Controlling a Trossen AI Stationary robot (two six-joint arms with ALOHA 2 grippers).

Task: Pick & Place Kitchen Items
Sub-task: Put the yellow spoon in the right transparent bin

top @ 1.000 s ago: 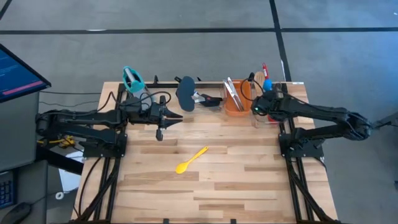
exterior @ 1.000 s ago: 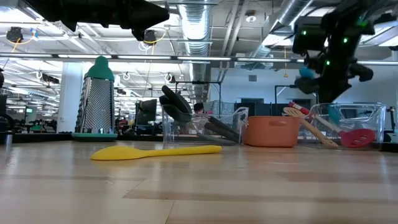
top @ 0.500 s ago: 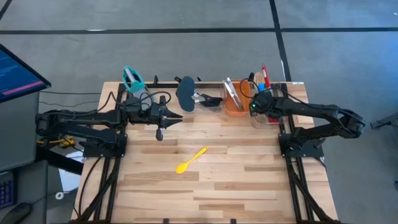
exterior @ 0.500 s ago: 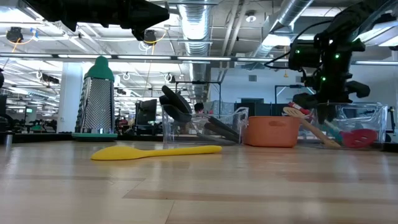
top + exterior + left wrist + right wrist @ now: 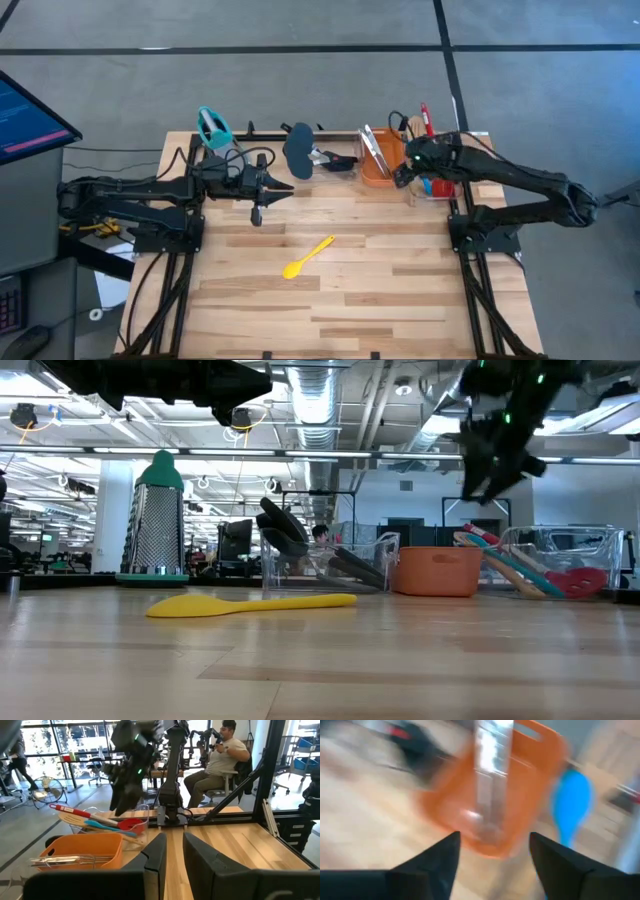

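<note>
- We see the right end effector [image 5: 400,172] raised above the back right part of the tabletop [image 5: 380,290], over the near edge of the orange tub [image 5: 380,160] and the clear tray [image 5: 560,555] beside it; its fingers [image 5: 427,865] are spread wide apart with nothing between them.
- We see the small blue spoon [image 5: 107,826] lying in that clear tray, with the red steel-handled spoon [image 5: 82,812] and the wooden slotted spoon [image 5: 75,820].
- The silver tongs [image 5: 374,148] lie in the orange tub.
- The small yellow spoon [image 5: 307,257] lies alone on the bare wood near the middle of the tabletop, well apart from both arms.
- A second clear tray [image 5: 325,565], left of the tub in the low view, holds dark utensils, among them the black spatula [image 5: 298,150].
- The left end effector [image 5: 290,192] hovers over the back left of the tabletop, its fingers [image 5: 155,860] parallel with a narrow gap and nothing between them.
- We see a grater [image 5: 159,515] standing at the back left.
</note>
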